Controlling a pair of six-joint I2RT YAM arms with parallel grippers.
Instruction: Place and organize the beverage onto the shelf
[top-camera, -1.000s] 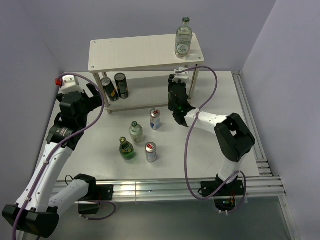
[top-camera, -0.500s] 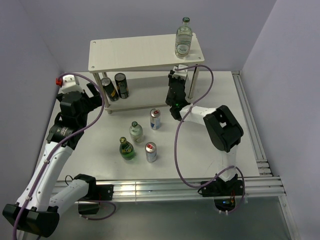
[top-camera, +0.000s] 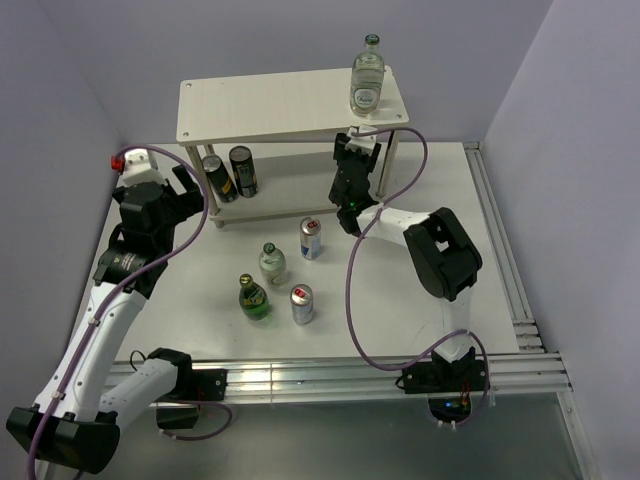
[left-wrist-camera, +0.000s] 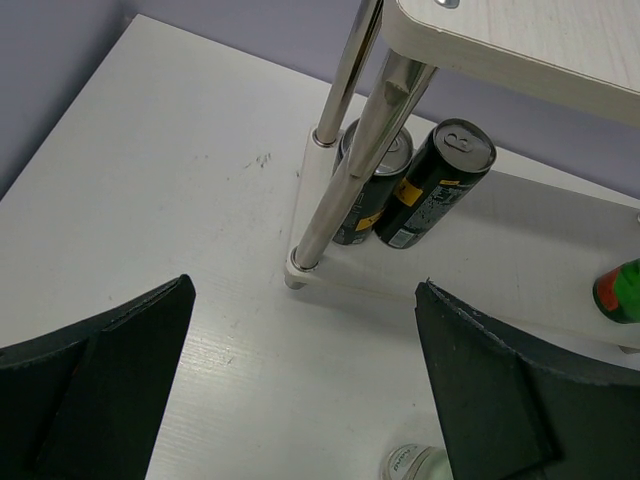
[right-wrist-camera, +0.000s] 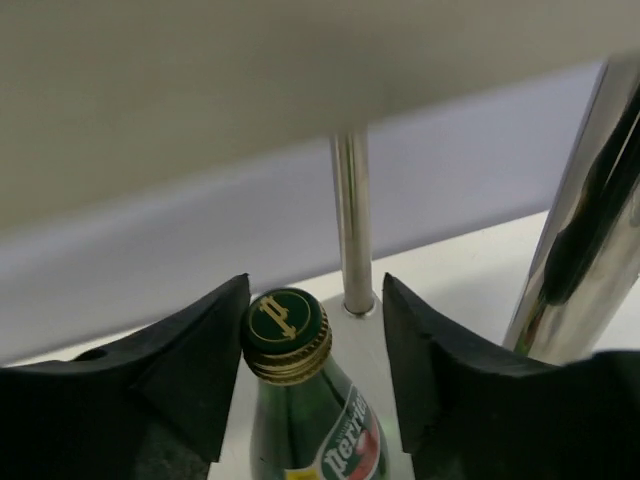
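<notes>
The pale wood shelf stands at the back; a clear bottle with a green cap is on its top board at the right. My right gripper reaches under the top board and is opening at a green glass bottle, upright between the fingers over the lower board near a rear leg. On the table stand a silver-blue can, a clear bottle, a green bottle and a second can. My left gripper is open and empty left of the shelf.
Two dark cans stand on the lower board at the left, behind the front left leg. The left wrist view shows the clear bottle's cap at its lower edge. Purple walls enclose the table; a rail runs along the right edge.
My right gripper has moved away from me, in under the shelf's top board towards the green bottle, and its elbow has folded in. The left arm has not moved.
</notes>
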